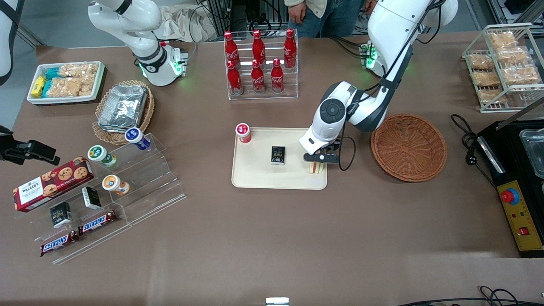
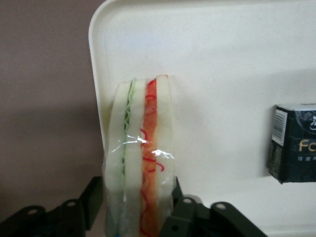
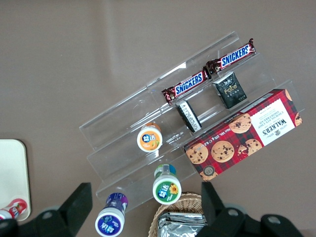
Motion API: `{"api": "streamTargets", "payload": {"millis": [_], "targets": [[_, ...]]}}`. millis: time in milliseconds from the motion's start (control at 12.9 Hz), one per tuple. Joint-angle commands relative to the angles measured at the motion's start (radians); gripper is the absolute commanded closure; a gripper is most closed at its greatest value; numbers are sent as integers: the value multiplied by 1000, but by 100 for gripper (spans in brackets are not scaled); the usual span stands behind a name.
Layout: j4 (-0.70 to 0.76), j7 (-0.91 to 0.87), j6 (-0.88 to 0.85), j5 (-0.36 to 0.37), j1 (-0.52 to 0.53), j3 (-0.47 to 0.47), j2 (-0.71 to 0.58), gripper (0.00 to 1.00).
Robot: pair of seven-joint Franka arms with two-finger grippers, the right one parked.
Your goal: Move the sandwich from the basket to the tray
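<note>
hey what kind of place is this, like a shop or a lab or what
Probably a robotics lab staged as a snack counter. Cola bottles fill a clear rack, Snickers bars lie on acrylic steps, and cables trail over the table. The tool holds the sandwich over the tray, beside the empty basket.

Triangular sandwich (image 2: 140, 163) in glossy clear film; cream rectangular plastic tray (image 1: 255, 180) smooth, matt; round reddish-brown wicker basket (image 1: 409, 146) rough; black claw (image 1: 319, 162) matt.
</note>
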Motion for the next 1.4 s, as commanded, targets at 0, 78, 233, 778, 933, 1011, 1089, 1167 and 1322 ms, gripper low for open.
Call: {"api": "streamTargets", "payload": {"millis": [0, 78, 233, 778, 933, 1011, 1089, 1167, 1322], "targets": [[18, -27, -28, 15, -2, 7, -19, 0], [44, -22, -111, 2, 2, 9, -55, 0], [158, -7, -332, 0, 30, 16, -111, 0], [501, 253, -779, -8, 305, 15, -240, 0], [495, 342, -853, -6, 359, 16, -306, 0], [492, 350, -858, -5, 396, 16, -336, 0], [490, 350, -859, -3, 407, 18, -358, 0], [493, 350, -862, 11, 430, 18, -364, 0], [501, 381, -865, 25, 479, 13, -369, 0]]}}
